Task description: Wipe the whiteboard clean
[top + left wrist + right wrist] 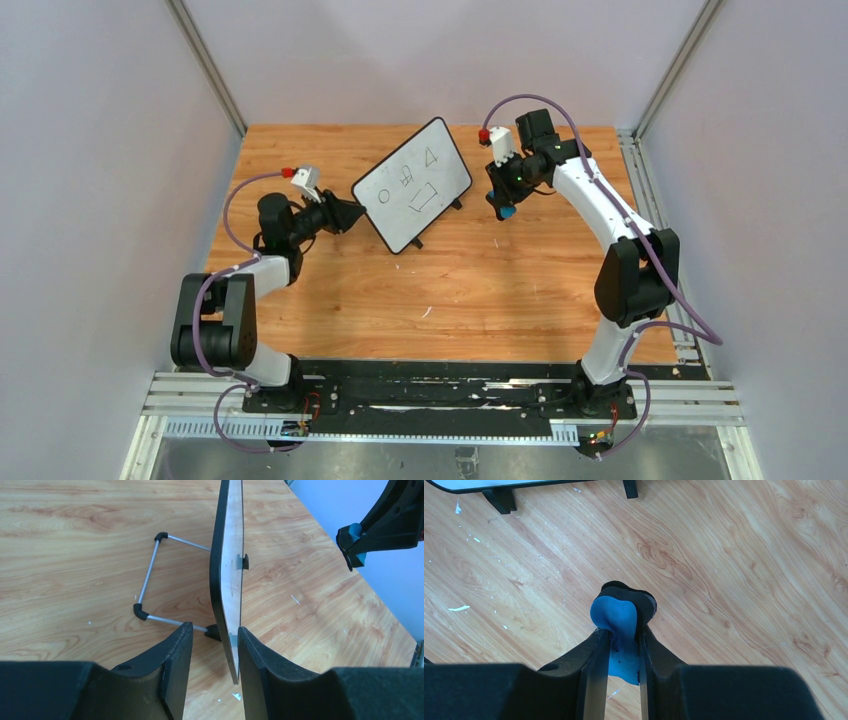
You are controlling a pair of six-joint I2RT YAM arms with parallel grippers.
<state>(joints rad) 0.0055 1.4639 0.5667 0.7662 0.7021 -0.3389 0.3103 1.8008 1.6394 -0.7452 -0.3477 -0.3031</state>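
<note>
Standing near the far edge of the bench (pixel 480 290), the small black-framed white board (pixel 412 185) has its left end between the left gripper's (pixel 348 213) spread jaws. The right gripper (pixel 502 203), pinching a soft blue eraser (pixel 616 617), hangs just right of it.

Wood-grain table (pixel 480 290), flat. The whiteboard (pixel 412 185) stands on it toward the far centre, set diagonally, bearing on small black feet (pixel 499 500) and a wire stand (pixel 150 580) behind. Small white flecks (pixel 459 608) lie scattered on the surface.
</note>
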